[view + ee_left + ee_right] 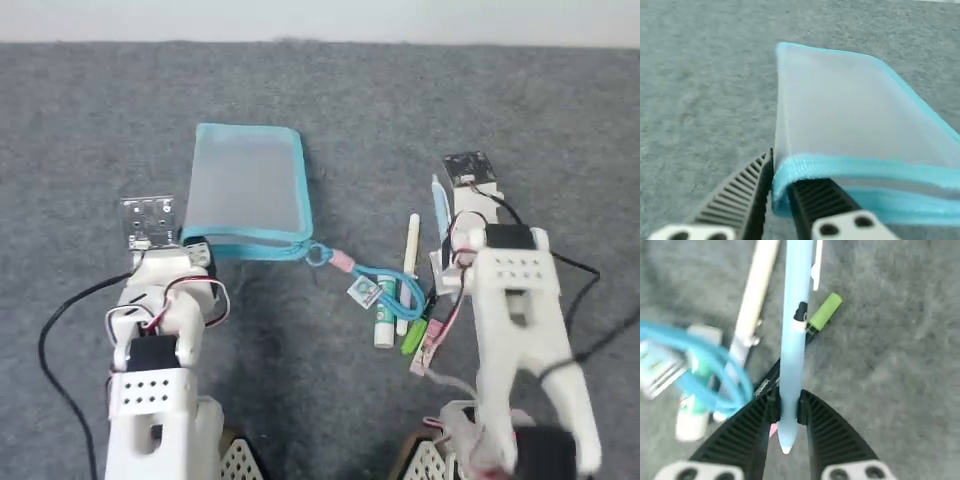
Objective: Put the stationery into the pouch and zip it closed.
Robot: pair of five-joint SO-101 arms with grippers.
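Note:
A translucent pouch (250,185) with blue trim lies flat on the grey mat, its zipper edge facing the arms. My left gripper (195,246) is shut on the pouch's blue edge (790,172) at the near left corner, one finger (815,197) inside the opening. My right gripper (788,412) is shut on a light blue pen (792,335), held just above the stationery pile; the same pen (439,208) shows beside the right arm. Below it lie a white pen (757,295), a green highlighter (824,311) and a glue stick (384,322).
A blue cord (388,285) with a small tag (363,291) runs from the pouch's pink zipper pull (340,262) over the pile. Grey mat (90,120) extends to the left and behind the pouch.

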